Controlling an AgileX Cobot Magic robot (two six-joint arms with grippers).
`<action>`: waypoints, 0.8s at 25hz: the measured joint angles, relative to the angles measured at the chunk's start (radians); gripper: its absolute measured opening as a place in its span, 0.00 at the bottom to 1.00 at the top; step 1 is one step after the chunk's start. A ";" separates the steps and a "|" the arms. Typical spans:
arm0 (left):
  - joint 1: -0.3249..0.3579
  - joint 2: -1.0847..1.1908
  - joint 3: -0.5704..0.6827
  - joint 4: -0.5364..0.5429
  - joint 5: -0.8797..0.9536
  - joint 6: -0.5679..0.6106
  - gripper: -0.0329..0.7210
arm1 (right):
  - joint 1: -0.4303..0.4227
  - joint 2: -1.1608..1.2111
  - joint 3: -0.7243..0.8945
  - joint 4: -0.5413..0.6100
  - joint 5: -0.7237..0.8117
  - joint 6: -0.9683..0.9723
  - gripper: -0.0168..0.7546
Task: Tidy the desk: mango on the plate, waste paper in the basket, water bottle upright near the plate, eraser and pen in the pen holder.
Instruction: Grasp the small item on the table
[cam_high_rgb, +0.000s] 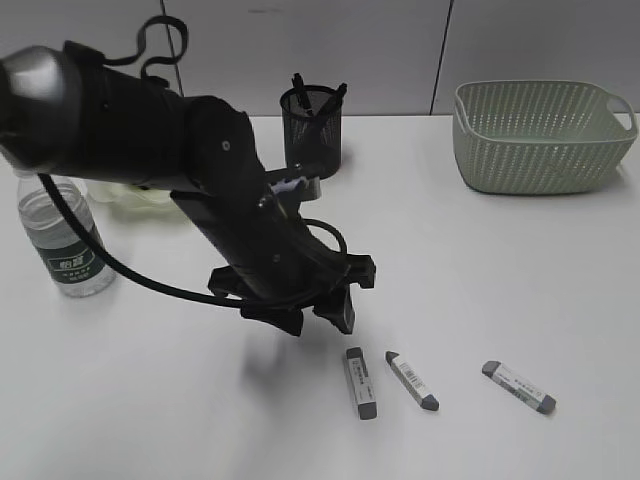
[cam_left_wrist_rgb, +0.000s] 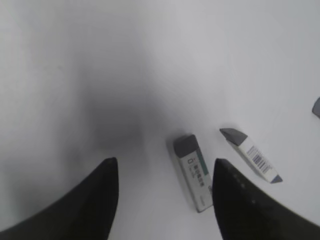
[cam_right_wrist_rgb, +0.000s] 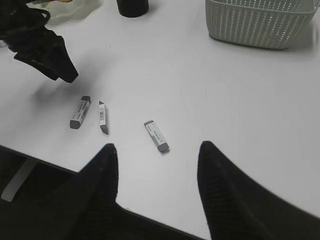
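Three erasers lie in a loose row on the near part of the desk (cam_high_rgb: 520, 270). The left eraser (cam_high_rgb: 360, 382) and the middle eraser (cam_high_rgb: 412, 380) sit just beside each other; the right eraser (cam_high_rgb: 518, 387) lies apart.

Risk: the left tool (cam_high_rgb: 312, 313) hangs just above and left of the left eraser. With the middle one so close, a descent slightly off to the right could nudge both or catch the wrong one. The erasers lie flat and low, so the fingers could scrape the desk or skid the eraser away rather than grip it.

The pen holder (cam_high_rgb: 312, 130) stands far back, with pens already in it; a dropped eraser could hit the rim and bounce out.

Left tool: jaws apart, wide, holding nothing and touching nothing; the left wrist view shows the left eraser between the fingers (cam_left_wrist_rgb: 90, 200), nearer the right one.

Right tool (cam_right_wrist_rgb: 155, 165): jaws apart, empty, held above the near desk edge.

Water bottle (cam_high_rgb: 65, 235) upright at far left. Basket (cam_high_rgb: 540, 135) far right. The plate is mostly hidden behind the arm.
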 joint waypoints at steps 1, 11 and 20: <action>-0.004 0.017 -0.011 0.001 0.002 -0.031 0.63 | 0.000 0.000 0.000 0.000 0.000 0.000 0.56; -0.145 0.149 -0.159 0.266 0.059 -0.431 0.59 | 0.000 0.000 0.000 0.000 0.001 0.001 0.56; -0.168 0.197 -0.192 0.332 0.119 -0.556 0.55 | 0.000 0.000 0.000 0.000 0.001 0.002 0.56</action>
